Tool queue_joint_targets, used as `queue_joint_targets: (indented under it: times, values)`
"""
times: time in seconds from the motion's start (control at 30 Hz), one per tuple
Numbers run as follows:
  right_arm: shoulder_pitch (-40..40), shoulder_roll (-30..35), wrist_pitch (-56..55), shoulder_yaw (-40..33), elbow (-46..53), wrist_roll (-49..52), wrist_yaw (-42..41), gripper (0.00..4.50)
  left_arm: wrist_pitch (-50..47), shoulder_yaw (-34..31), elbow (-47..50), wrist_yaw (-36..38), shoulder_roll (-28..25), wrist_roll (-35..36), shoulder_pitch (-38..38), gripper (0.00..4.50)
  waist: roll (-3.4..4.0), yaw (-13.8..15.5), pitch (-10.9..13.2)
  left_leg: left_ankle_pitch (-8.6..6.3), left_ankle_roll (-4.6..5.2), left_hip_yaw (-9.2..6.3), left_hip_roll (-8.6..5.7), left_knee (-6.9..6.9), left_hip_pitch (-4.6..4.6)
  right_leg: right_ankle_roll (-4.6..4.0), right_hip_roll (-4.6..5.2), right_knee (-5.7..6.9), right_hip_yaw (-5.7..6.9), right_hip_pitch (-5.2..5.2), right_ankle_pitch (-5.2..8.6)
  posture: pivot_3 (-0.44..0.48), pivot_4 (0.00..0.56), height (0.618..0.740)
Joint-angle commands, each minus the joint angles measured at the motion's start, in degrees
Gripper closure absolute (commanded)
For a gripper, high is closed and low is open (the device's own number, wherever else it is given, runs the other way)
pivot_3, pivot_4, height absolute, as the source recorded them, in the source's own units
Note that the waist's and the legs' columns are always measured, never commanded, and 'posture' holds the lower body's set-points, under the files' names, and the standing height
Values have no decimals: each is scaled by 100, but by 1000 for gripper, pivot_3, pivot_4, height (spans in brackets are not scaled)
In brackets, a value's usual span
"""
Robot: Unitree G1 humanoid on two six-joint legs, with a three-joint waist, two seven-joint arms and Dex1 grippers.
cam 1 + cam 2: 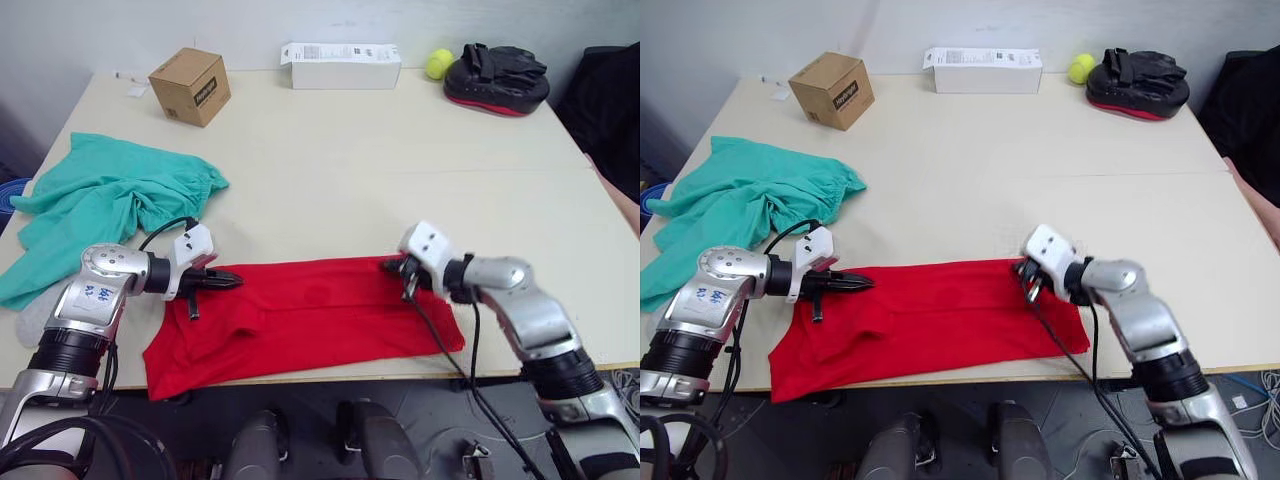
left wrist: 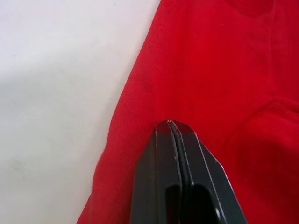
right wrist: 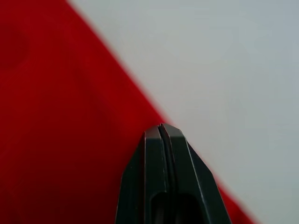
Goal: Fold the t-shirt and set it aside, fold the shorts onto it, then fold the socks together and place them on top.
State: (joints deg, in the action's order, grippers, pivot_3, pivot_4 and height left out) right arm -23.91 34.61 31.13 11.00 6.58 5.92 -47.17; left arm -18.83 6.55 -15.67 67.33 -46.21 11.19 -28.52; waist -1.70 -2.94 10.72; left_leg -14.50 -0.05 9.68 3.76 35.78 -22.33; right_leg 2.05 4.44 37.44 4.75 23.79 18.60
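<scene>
The t-shirt (image 1: 300, 320) lies folded along the table's (image 1: 400, 150) near edge — long axis 9 to 3 o'clock. Left end effector (image 1: 228, 281) and right end effector (image 1: 392, 266) both pinched closed — over its far edge at opposite ends, equally near.

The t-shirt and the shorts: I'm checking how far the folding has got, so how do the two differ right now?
The t-shirt is bright red and lies as a flat, long band along the table's near edge; the shorts are teal-green and lie rumpled at the left edge. The left gripper and right gripper, both shut, sit at the t-shirt's far edge; nothing is at the shorts. Both are soft cloth lying on the table.
</scene>
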Motion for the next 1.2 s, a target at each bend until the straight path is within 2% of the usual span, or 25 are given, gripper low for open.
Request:
queue_joint_targets:
  times: [0.03,0.2,0.3,0.4,0.57,0.73,0.87,1.0,1.13,1.2]
  values:
    - [201,351,149,-25,249,-134,-46,4500,-186,141,-134,13,-85,-216,180,4477,9,-2,-5,-5,3,4,-1,2,3,3,2,-2,-3,-3,2,0,150,740]
    - [627,1236,-173,-599,11,-196,-116,4500,-163,165,-190,30,-53,-228,138,4477,7,47,-6,-46,20,3,-1,16,4,7,2,-4,-2,-10,4,0,150,740]
    - [762,1479,-262,-907,-130,-69,-132,4500,-133,179,-214,49,-20,-219,132,4477,6,53,-6,-49,20,6,0,25,5,6,2,-4,-4,-12,4,0,150,740]
    - [836,1458,-317,-1320,-55,327,-262,4500,-143,170,-194,65,28,-175,117,4477,7,48,-6,-49,20,7,1,24,9,5,1,-2,-5,-12,4,0,150,740]
    - [1254,1417,-94,-2336,1126,1703,-882,4500,-458,-102,264,199,64,237,131,4477,18,86,1,-33,41,7,3,19,5,8,-3,0,-5,-7,5,0,150,740]
    - [2334,1629,32,-3134,2294,2227,-1136,4500,-1071,-502,1109,272,-38,843,162,4477,-2,160,13,-47,26,-1,3,23,-8,30,-7,-4,-5,-5,18,0,150,740]
    - [2584,1628,55,-3167,2532,2188,-933,4500,-1399,-573,1463,168,15,1019,24,4477,-10,148,17,-53,30,1,-6,39,-18,41,3,-18,-7,-9,18,0,150,740]
    - [2494,1600,-234,-2731,2420,1740,-668,4500,-1768,-409,1771,183,147,1212,-287,4477,-21,140,23,-54,38,6,-8,40,-17,45,1,-26,-13,-12,15,0,150,740]
    - [1952,1494,-149,-2296,2033,1555,-394,4500,-1972,-407,1947,278,223,1466,-541,3625,-21,126,24,-48,28,9,-6,37,-11,44,-2,-19,-17,-10,15,0,150,740]
    - [1652,1537,12,-2071,1797,1551,-412,4109,-2076,-464,2104,352,211,1633,-585,2957,-22,121,24,-46,23,10,-6,38,-11,42,-4,-12,-17,-7,17,0,150,740]
